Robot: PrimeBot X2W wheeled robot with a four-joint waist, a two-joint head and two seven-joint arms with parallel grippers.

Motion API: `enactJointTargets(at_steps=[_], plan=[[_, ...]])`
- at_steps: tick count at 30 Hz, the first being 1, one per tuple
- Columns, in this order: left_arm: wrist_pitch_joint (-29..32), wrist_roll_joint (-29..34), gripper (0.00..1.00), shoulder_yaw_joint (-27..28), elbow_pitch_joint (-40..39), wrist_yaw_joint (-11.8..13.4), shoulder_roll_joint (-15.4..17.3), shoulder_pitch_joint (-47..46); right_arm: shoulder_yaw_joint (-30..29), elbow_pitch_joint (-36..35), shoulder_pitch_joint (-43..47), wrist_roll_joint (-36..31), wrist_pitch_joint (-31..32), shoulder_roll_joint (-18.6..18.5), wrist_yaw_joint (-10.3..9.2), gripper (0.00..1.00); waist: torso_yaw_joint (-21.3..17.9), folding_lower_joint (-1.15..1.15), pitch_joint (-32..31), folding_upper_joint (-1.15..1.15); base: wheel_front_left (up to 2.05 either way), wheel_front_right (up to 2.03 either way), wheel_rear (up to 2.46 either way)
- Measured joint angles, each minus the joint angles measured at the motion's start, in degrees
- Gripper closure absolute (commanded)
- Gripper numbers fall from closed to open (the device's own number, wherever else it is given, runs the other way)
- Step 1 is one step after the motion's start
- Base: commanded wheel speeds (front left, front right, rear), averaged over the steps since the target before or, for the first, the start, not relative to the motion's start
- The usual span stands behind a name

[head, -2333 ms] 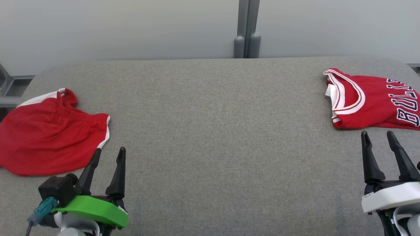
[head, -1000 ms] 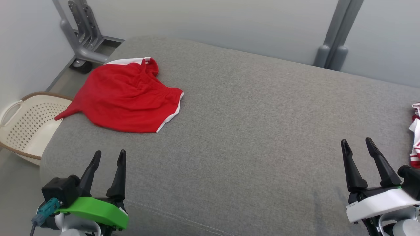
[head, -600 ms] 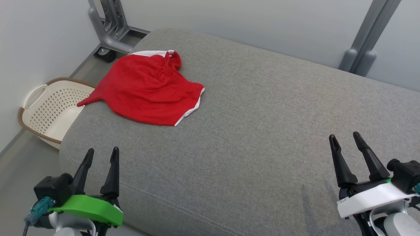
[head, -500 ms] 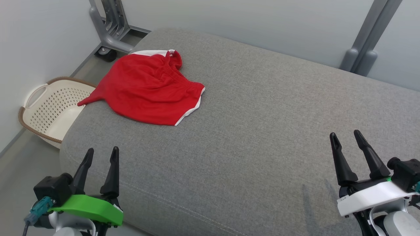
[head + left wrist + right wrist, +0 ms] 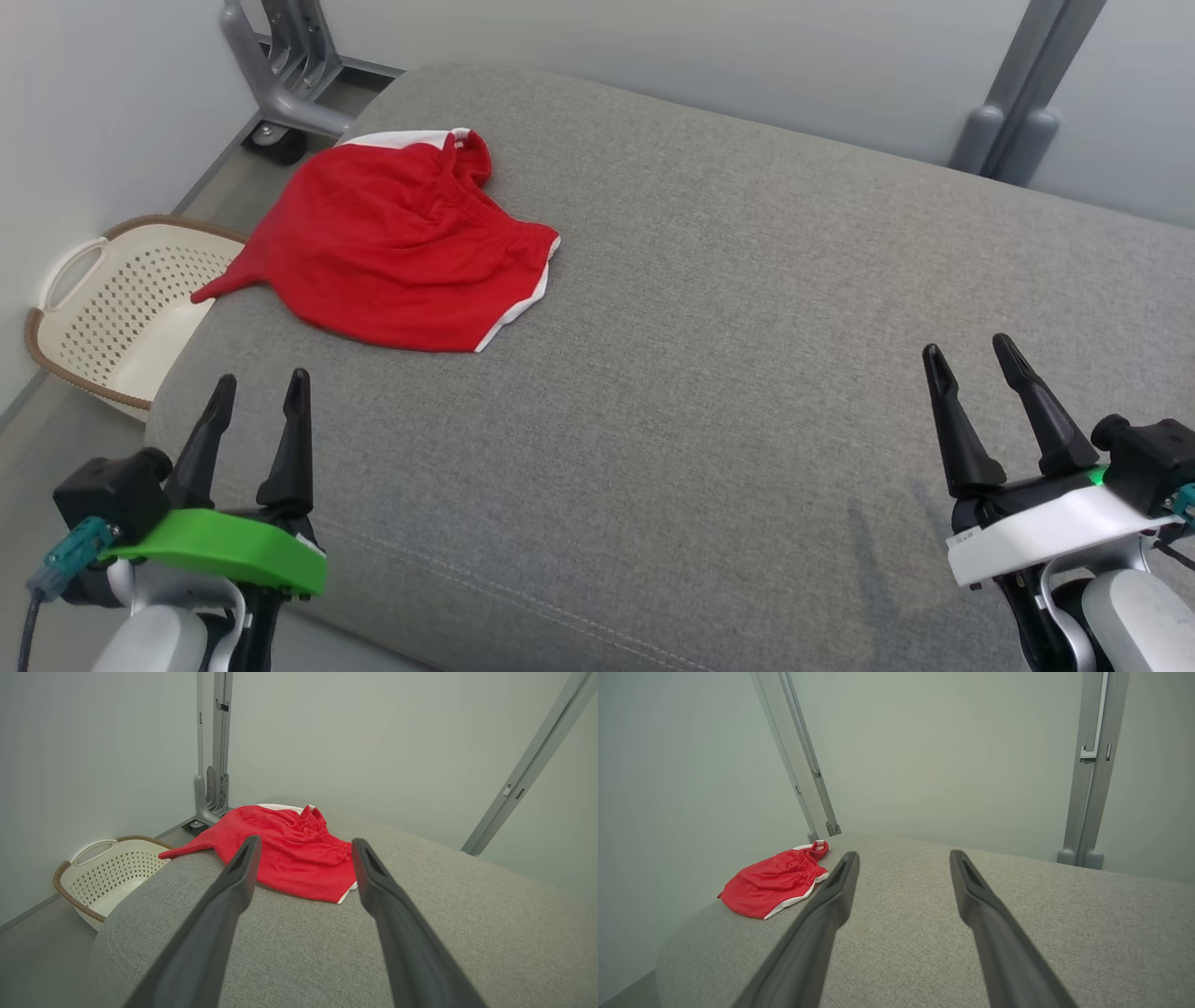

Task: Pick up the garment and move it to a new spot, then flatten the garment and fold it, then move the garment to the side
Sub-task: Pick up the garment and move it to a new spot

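The garment [image 5: 392, 252] is a pair of red shorts with white trim, lying rumpled at the far left corner of the grey cushioned table [image 5: 728, 373]; one corner hangs over the left edge. It also appears in the left wrist view as the garment [image 5: 289, 854] and in the right wrist view as the garment [image 5: 775, 882]. My left gripper [image 5: 260, 385] hovers open near the table's front left corner, well short of the shorts, with nothing between its fingers. My right gripper [image 5: 966, 350] stands open and empty at the front right.
A cream perforated laundry basket [image 5: 121, 308] with a brown rim sits on the floor left of the table. A grey metal stand [image 5: 280, 65] with a caster stands behind that corner. A grey post [image 5: 1018, 84] rises against the pale wall.
The head camera has swung left, so the red jersey on the right has left the picture and the basket has come in. Both grippers stay open and empty.
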Motion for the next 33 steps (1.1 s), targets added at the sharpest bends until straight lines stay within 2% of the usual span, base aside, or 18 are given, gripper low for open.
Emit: enactJointTargets(at_steps=[11,19,33], plan=[[5.73,-3.36,0.0,3.59,1.6,0.23,1.05,-10.62,-0.01,-3.89,-3.75,-1.52,1.51,-0.29,-0.1,0.0,-4.62,0.0,5.23,0.0,0.0,0.0,0.0],[12.16,-9.26,0.0,6.55,9.64,0.43,1.3,-18.13,0.16,-6.16,-8.61,-2.5,1.92,-0.33,0.09,0.0,-9.5,0.0,10.25,0.0,0.0,0.0,0.0],[19.59,-10.02,0.0,8.31,21.61,0.49,4.91,-26.32,0.16,-7.15,-14.35,-2.94,1.91,-0.15,0.85,0.0,-18.28,0.0,17.99,0.0,0.0,0.0,0.0]])
